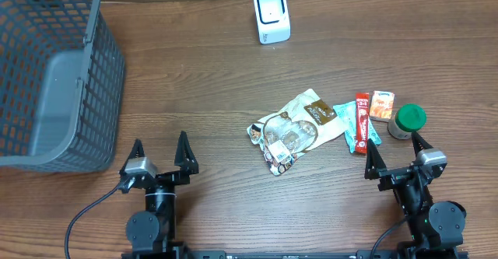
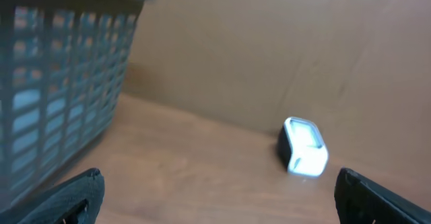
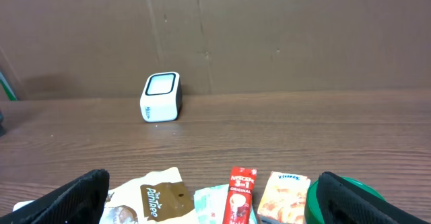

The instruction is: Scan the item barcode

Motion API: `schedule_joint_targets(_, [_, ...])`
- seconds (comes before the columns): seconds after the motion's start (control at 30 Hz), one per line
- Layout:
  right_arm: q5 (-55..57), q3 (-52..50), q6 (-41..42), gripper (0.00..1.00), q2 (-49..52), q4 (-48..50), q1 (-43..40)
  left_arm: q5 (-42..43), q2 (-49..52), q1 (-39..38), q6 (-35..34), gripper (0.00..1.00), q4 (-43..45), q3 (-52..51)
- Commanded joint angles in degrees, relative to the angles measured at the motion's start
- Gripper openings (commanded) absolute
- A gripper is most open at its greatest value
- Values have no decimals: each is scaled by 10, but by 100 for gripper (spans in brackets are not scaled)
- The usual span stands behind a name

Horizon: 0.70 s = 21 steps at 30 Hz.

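Inspection begins with the overhead view: a white barcode scanner (image 1: 271,16) stands at the far edge of the wooden surface (image 1: 210,80), a grey mesh basket (image 1: 54,72) occupies the far left, and the goods lie in a cluster at right: a crinkled snack bag (image 1: 294,128), a teal packet (image 1: 348,119), a red stick sachet (image 1: 362,122), a small orange carton (image 1: 382,104) and a green-lidded jar (image 1: 406,121). The left gripper (image 1: 159,153) and right gripper (image 1: 397,155) are at the near edge, fingers spread wide, holding nothing. Left wrist view (somewhat blurred): basket at left, scanner ahead, no goods within reach. Right wrist view: the sachet, carton and jar lid sit just beyond the open fingers, scanner well beyond. Judgement: the sachet is light, thin and limp, best pinched across its narrow width near one end; the carton looks stiffer and would hold more steadily by its two long sides. No barcode is visible on any item.
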Motion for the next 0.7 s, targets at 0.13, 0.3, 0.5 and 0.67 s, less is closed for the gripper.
schedule_joint_targets(0.13, [5, -6, 0, 100, -5, 2, -2, -19, -6, 0, 114, 100, -72, -2])
schedule_joint_targets(0.3, [5, -6, 0, 100, -5, 2, -2, 6, -6, -1, 209, 100, -82, -2])
schedule_joint_targets(0.5, [5, -6, 0, 100, -5, 2, -2, 14, -6, -1, 225, 100, -82, -2])
schedule_joint_targets(0.67, [5, -6, 0, 100, -5, 2, -2, 25, -6, -1, 209, 100, -82, -2])
